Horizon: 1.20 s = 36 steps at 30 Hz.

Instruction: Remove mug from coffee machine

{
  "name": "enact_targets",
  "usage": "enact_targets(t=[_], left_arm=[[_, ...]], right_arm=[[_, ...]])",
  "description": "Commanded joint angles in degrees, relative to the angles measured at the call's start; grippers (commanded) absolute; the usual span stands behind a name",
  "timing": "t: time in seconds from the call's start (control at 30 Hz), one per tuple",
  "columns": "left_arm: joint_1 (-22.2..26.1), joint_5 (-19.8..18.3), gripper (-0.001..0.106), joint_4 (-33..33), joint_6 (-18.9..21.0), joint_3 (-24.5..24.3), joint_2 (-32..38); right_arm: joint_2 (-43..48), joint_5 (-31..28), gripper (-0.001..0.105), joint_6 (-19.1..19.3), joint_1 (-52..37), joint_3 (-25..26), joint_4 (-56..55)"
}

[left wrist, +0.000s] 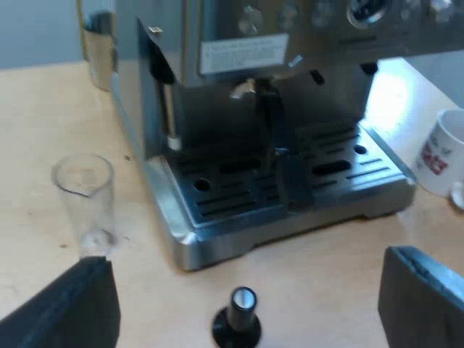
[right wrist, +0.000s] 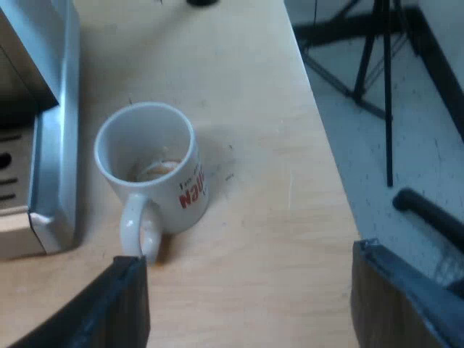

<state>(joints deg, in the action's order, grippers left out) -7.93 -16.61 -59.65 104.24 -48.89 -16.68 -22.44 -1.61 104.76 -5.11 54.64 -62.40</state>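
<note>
A white mug (right wrist: 154, 174) with red lettering stands upright on the wooden table beside the espresso machine's (right wrist: 43, 145) drip tray; its handle points toward my right gripper (right wrist: 246, 304). That gripper hovers open just short of the mug, fingers (right wrist: 116, 308) wide apart and holding nothing. In the left wrist view the mug (left wrist: 442, 152) stands off the side of the drip tray (left wrist: 290, 188). My left gripper (left wrist: 246, 304) is open above the table before the machine (left wrist: 275, 109), with the black-knobbed tamper (left wrist: 238, 319) between its fingers' span. The holder's dark handle (left wrist: 279, 145) juts from the machine's front.
An empty measuring glass (left wrist: 85, 199) stands on the table beside the machine. A metal jug (left wrist: 99, 47) stands farther off by the machine's side. The table edge (right wrist: 319, 145) runs close past the mug, with floor and a tripod's legs (right wrist: 377, 65) beyond it.
</note>
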Motion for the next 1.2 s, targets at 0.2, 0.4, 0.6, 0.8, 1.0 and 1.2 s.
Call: enact_targets(t=[0.2,0.4,0.6,0.8,1.0,1.2], left_arm=[[0.13,4.60,0.079,0.36,-0.07,-0.40,7.32],[0.13,7.07,0.079,0.36,-0.36,-0.40,13.46],[0.13,8.01,0.079,0.26,-0.36,-0.40,18.39],[0.13,10.67,0.079,-3.24,-0.36,-0.69,19.75],[0.13,17.48,0.079,-2.99,-0.36,2.03,19.75],[0.13,18.18,0.079,-0.64,-0.36,8.49,19.75]], right_arm=[[12.34,-2.73,0.062,1.07,-0.31,-2.38,0.00],[22.83,-9.37,0.062,0.90,-0.31,-7.30,0.00],[25.08,-9.94,0.062,0.41,0.05,-8.61,-2.17],[25.09,-9.77,0.062,0.41,0.03,-9.76,-1.12],[25.09,-9.77,0.062,-1.30,0.03,-11.51,0.91],[25.09,-9.66,0.062,-4.81,0.03,-15.58,1.81]])
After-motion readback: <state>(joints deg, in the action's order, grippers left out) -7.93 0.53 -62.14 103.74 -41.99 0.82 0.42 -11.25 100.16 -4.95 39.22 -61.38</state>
